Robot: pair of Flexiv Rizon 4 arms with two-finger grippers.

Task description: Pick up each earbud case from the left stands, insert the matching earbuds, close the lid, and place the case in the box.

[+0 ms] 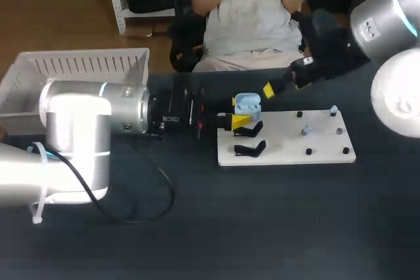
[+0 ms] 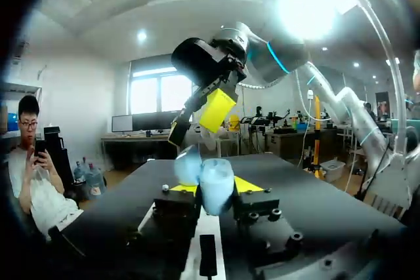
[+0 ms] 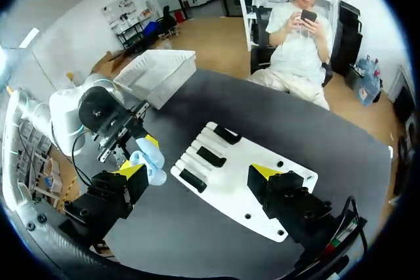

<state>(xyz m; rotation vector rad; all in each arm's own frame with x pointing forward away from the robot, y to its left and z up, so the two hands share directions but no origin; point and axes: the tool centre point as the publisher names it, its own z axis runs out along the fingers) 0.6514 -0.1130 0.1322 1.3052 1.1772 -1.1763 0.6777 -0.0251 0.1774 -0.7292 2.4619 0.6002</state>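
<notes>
- Left arm [image 1: 85,129] was nearest, a big silver body coming in from the left side of the desk [image 1: 262,227] and reaching toward the middle.
- Left hand [image 2: 214,187] was pinching a light-blue earbud case [image 1: 247,103], with one yellow tip on each side of it and both touching.
- The case lid looked open, with the inside cavities facing up in the head view. Whether any earbuds sat in it could not be told.
- The case was held over the back left end of the white board [image 1: 289,142], just above the black stands [image 1: 251,149]. It could not be told whether it touched a stand.
- The head view showed two black stands clear of the hand. The right wrist view showed three in a row along the board's left end.
- Right arm [image 1: 387,24] came in from the back right corner.
- Right hand [image 3: 198,170] was spread wide and held nothing. It was up off the desk, near the case on its far right side and not touching it.
- Small dark pegs [image 1: 308,151] dotted the right half of the board. Two of them carried pale blue bits, too small to name.
- White slatted box [image 1: 79,63] sat at the back left of the desk, well apart from the board.
- Black cable [image 1: 161,191] looped on the desk below the left arm.
</notes>
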